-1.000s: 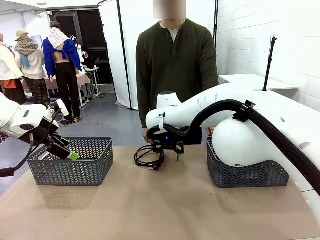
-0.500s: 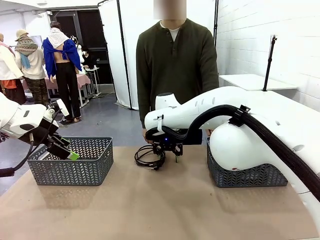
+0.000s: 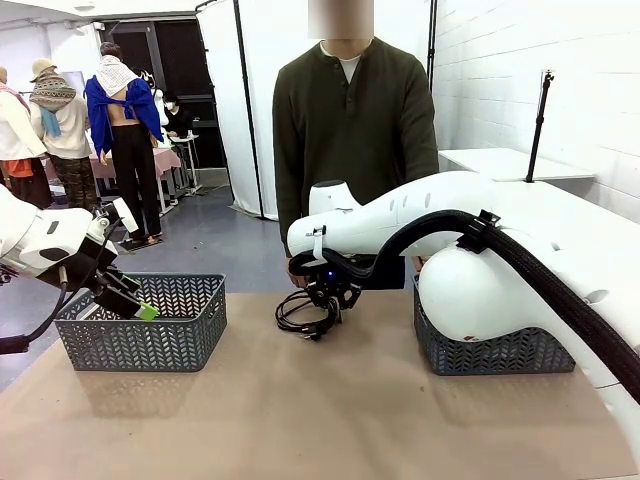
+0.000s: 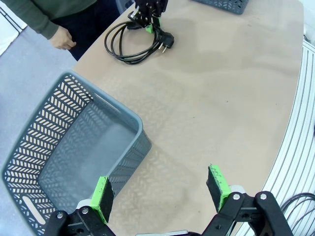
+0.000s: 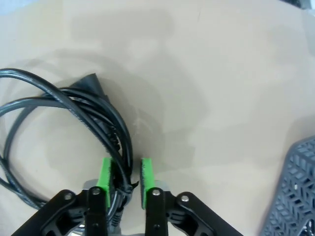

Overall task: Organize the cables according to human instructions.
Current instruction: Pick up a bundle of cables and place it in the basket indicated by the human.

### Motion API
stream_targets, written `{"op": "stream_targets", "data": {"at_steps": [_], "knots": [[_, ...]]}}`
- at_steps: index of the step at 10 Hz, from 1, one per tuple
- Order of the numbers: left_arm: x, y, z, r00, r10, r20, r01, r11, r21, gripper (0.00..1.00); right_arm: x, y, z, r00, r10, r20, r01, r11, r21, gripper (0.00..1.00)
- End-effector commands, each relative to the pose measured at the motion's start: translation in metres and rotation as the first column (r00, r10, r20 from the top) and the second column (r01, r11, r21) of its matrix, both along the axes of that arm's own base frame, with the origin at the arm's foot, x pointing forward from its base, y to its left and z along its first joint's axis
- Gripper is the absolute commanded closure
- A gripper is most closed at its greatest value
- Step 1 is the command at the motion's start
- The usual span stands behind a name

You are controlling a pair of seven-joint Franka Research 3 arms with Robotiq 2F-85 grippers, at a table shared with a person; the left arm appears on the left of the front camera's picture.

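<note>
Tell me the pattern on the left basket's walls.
The grey basket has a herringbone lattice of small slanted openings, clearest in the left wrist view.

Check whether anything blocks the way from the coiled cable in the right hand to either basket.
Nothing visible does. The right hand pinches the cable on bare table between the left basket and right basket.
</note>
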State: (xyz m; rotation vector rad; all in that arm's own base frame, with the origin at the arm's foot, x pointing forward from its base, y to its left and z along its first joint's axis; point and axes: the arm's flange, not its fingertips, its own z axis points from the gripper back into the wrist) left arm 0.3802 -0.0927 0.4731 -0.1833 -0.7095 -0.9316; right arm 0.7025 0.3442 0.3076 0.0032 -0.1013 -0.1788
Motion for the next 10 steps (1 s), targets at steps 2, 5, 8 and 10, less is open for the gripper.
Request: {"op": "stream_targets", "data": {"at_steps": [2, 5, 8, 10], "knots": [[0.002, 0.002, -0.001, 1.0, 0.0, 0.0, 0.0, 1.0, -0.008, 0.0, 0.007, -0.002, 0.007, 1.0, -0.01, 0.005, 0.011, 1.0, -0.02, 1.0], [0.002, 0.002, -0.001, 1.0, 0.0, 0.0, 0.0, 1.0, -0.008, 0.0, 0.008, -0.012, 0.009, 1.0, -0.015, -0.007, 0.015, 1.0, -0.017, 1.0], [0.002, 0.002, -0.001, 1.0, 0.0, 0.0, 0.0, 1.0, -0.008, 0.0, 0.015, -0.031, 0.037, 1.0, 0.025, -0.018, -0.023, 0.997, 0.075, 1.0], [0.002, 0.002, -0.001, 1.0, 0.0, 0.0, 0.0, 1.0, -0.008, 0.0, 0.014, -0.046, 0.077, 0.972, 0.22, -0.075, -0.208, 0.967, 0.147, 1.0]]}}
